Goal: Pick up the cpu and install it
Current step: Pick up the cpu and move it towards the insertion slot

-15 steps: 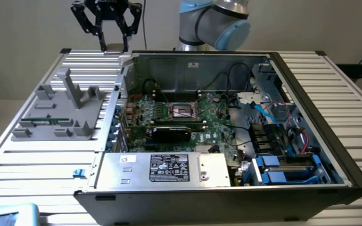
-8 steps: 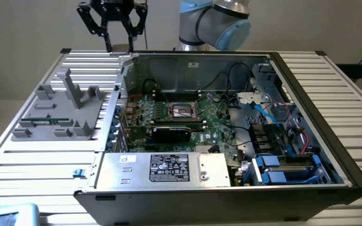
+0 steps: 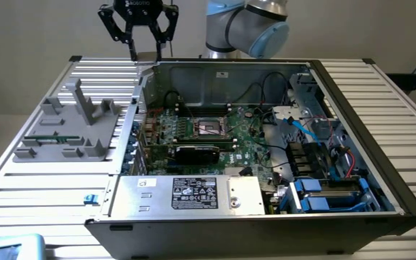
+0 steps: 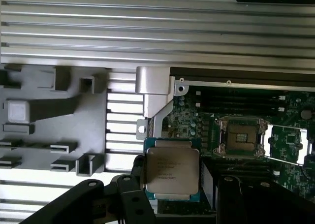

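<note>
The cpu (image 4: 172, 171), a flat square chip with a silver-grey metal top and a thin green-tan rim, hangs between my gripper's dark fingers (image 4: 134, 187) in the wrist view. In the exterior view my gripper (image 3: 144, 54) is high above the far left corner of the open computer case (image 3: 352, 124), fingers pointing down and held well apart by the cpu. The motherboard's open socket (image 3: 209, 128), a dark frame with its metal bracket, lies inside the case (image 4: 147, 81); the same socket (image 4: 241, 138) sits off to one side of the held chip.
A grey plastic fixture (image 3: 71, 130) with upright posts stands on the slatted metal table (image 3: 41, 189) at the exterior view's left. A silver power supply box (image 3: 186, 193) with a white label fills the case's near side. Cables and blue drive bays (image 3: 324, 195) crowd its right.
</note>
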Available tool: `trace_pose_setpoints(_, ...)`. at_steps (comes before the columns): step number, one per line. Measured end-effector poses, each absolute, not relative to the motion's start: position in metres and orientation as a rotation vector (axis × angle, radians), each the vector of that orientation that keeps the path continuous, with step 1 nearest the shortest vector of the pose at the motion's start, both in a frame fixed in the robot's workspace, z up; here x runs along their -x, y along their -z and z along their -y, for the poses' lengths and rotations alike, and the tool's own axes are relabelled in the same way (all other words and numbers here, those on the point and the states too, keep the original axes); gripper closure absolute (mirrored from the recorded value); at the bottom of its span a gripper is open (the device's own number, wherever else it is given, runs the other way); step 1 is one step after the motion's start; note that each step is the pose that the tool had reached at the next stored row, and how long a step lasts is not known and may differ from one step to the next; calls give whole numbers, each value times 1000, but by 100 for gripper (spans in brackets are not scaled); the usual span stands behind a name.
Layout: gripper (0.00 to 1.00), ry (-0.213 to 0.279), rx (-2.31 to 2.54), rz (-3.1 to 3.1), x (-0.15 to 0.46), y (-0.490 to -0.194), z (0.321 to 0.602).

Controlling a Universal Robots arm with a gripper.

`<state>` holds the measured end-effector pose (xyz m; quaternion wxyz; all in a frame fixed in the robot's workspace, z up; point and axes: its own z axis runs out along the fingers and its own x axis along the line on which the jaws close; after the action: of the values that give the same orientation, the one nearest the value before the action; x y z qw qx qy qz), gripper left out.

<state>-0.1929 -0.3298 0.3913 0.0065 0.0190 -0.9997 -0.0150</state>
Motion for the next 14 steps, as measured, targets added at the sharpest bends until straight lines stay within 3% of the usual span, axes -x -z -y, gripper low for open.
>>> trace_pose_setpoints(14,45,46,-60,3148,168,-383,331)
